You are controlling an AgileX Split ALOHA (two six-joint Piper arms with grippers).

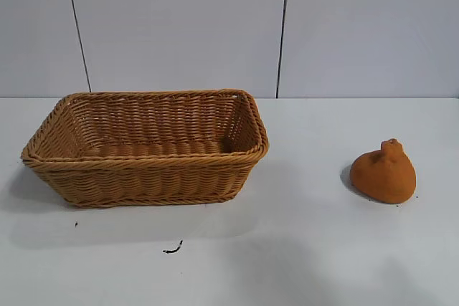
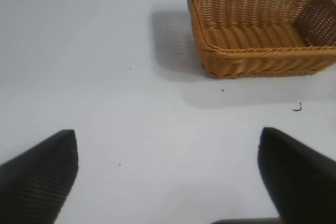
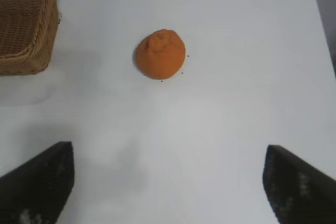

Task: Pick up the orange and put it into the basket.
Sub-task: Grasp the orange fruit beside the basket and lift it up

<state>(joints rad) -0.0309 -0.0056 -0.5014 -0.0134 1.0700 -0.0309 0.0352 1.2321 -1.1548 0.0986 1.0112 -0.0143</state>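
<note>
I see the orange (image 1: 384, 173) sitting on the white table (image 1: 301, 234) at the right side of the exterior view, its small knob pointing up and tipped a little to one side. It rests alone, touched by nothing, well apart from the basket (image 1: 147, 170). The basket stands upright at the left of centre in that view, its braided rim facing up, and I can see only bare weave inside it. A small dark squiggle mark (image 1: 172, 249) lies on the table just in front of the basket.

From my right wrist camera, the right gripper (image 3: 168, 184) hangs above the table with its two dark fingers (image 3: 39, 182) spread wide apart, holding nothing; the orange (image 3: 160, 54) lies ahead of it, with a corner of the basket (image 3: 26, 24) off to the side. From my left wrist camera, the left gripper (image 2: 168, 177) also has its fingers (image 2: 42, 174) wide apart and empty over bare table, with the basket (image 2: 262, 59) farther ahead. Neither arm appears in the exterior view.
</note>
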